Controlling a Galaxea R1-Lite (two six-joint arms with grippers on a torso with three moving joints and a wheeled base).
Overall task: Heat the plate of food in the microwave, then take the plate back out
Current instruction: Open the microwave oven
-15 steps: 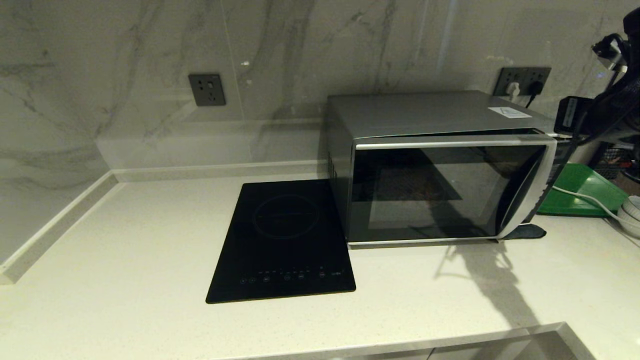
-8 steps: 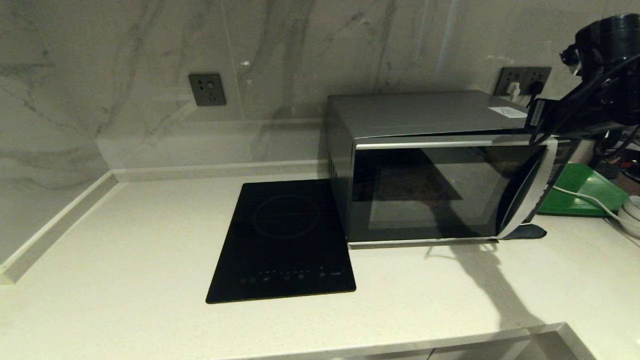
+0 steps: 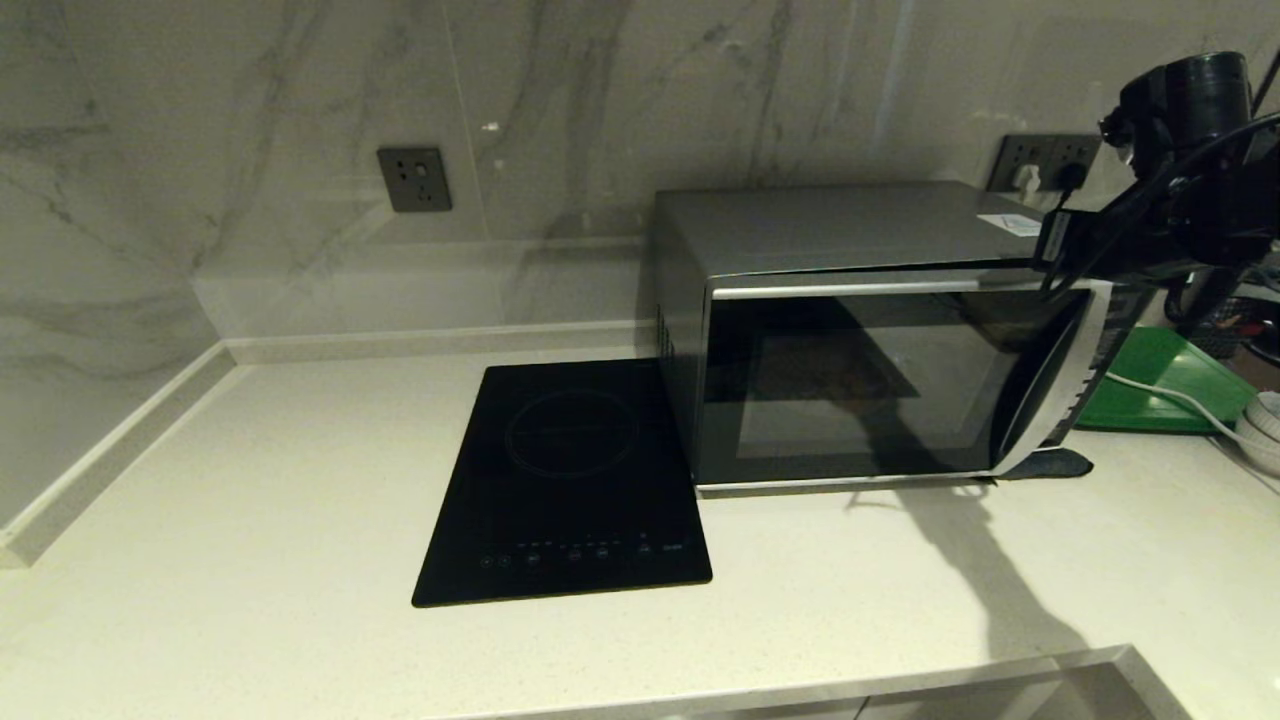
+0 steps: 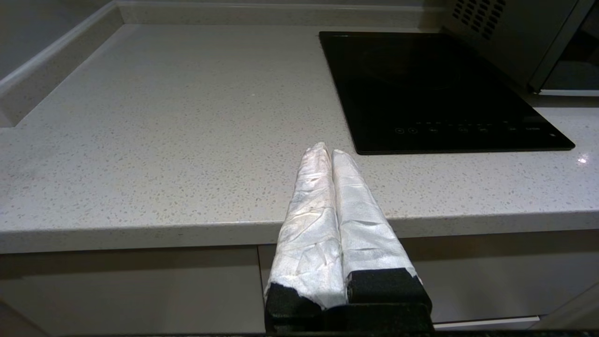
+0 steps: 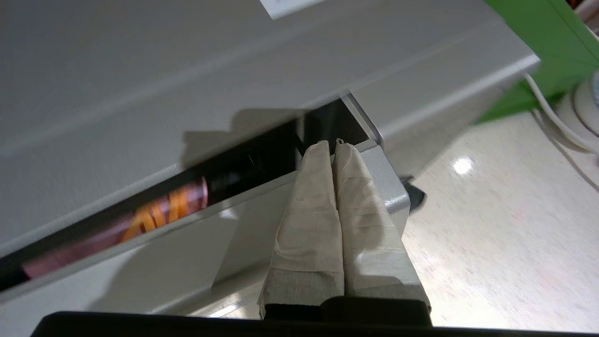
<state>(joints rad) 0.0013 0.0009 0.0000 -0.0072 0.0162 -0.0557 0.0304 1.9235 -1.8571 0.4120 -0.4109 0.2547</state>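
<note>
Right wrist view shows the right gripper (image 5: 335, 142) closed and empty, tips at the top free corner of the microwave (image 3: 860, 330) door, which stands ajar. The plate of food (image 5: 117, 238) sits inside, visible through the gap. Risk: pressed-together tips may slip off the door edge toward 3 o'clock. The left gripper (image 4: 326, 150), closed and empty, idles at the counter (image 4: 154, 131) edge.

The head camera is looking down across the pale speckled stone counter (image 3: 250, 500); both wrist cameras are sharing its silver-grey box microwave (image 3: 860, 330) (image 4: 510, 37) (image 5: 187, 70).
</note>
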